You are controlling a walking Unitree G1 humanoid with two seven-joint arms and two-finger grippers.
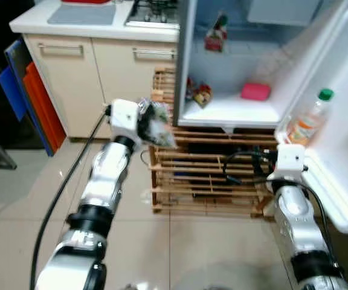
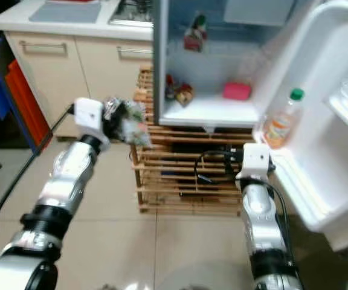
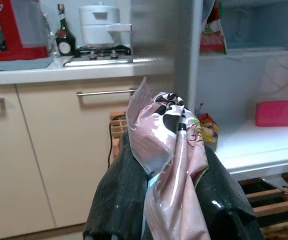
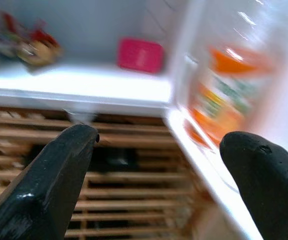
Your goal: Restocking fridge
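Counting what sits in the open fridge (image 1: 189, 72): one pink box (image 1: 255, 91) and two small snack packets (image 1: 199, 94) on the lower shelf, one packet (image 1: 215, 35) on the shelf above, and one orange-labelled bottle (image 1: 309, 121) in the door rack. The left pincer (image 3: 170, 200) is clamped on one crinkled pink snack bag (image 3: 169, 150), held up just outside the fridge's left wall. The right pincer (image 4: 164, 165) has its fingers wide apart, low before the door rack. The fridge stands on a wooden slat crate (image 1: 204, 175) on a tiled floor (image 1: 17, 205), beside a cream kitchen counter (image 1: 83, 24) with a hob. The left wrist view adds a white pot (image 3: 101, 25) and a dark bottle (image 3: 63, 35).
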